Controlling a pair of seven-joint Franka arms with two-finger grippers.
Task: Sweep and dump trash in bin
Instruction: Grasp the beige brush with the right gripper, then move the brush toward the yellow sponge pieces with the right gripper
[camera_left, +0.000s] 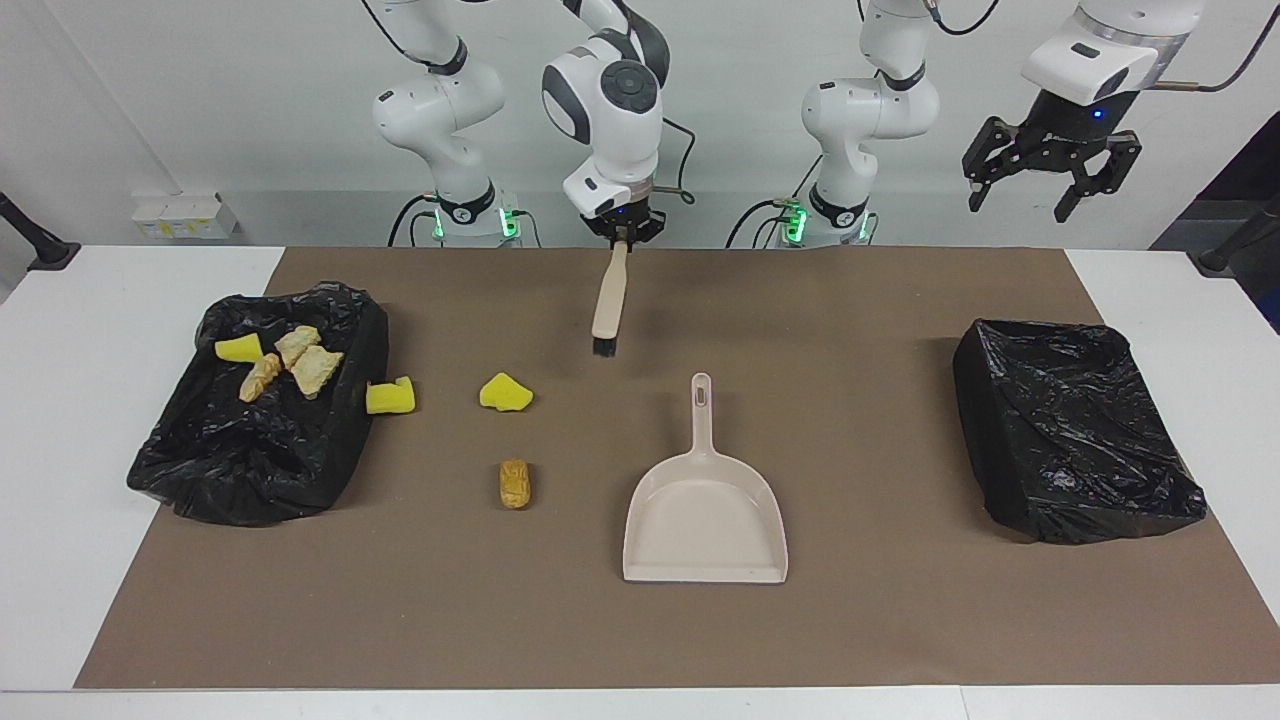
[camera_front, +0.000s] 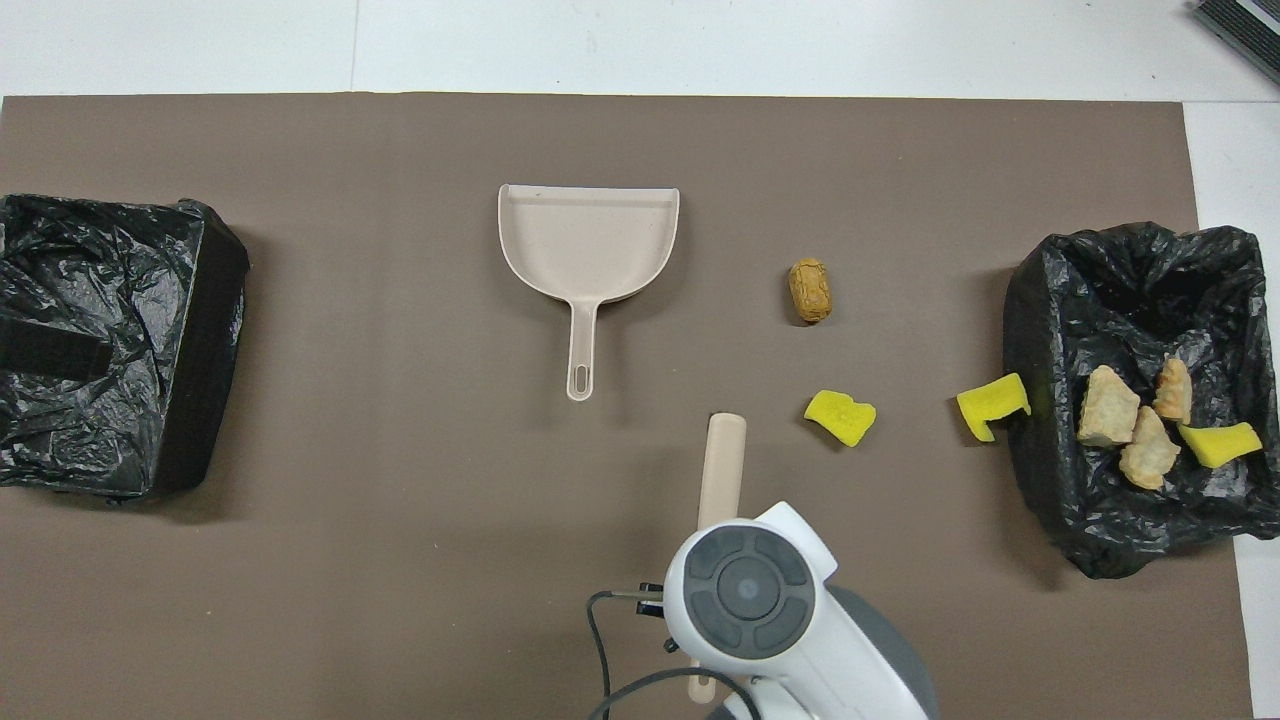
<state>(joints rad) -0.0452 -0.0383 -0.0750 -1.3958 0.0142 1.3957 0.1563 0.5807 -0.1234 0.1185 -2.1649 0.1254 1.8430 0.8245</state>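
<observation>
my right gripper (camera_left: 622, 232), pinching the beige black-bristled brush (camera_left: 608, 305), hangs at the yellow foam chunk (camera_left: 505, 392)'s seven o'clock; next, sweep toward the beige plastic dustpan (camera_left: 706, 515). left gripper (camera_left: 1051, 170) waits, spread.

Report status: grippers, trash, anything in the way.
Right gripper shut on brush, in air. Left gripper open, waiting. Three trash pieces loose on mat. Path unobstructed.

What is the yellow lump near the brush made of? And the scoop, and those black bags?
The yellow lump looks like soft foam sponge: matte, with rough, torn-looking edges. The scoop seems to be hard plastic: smooth, beige, one molded piece. The two black bags look like thin plastic film: shiny and crinkled all over.
</observation>
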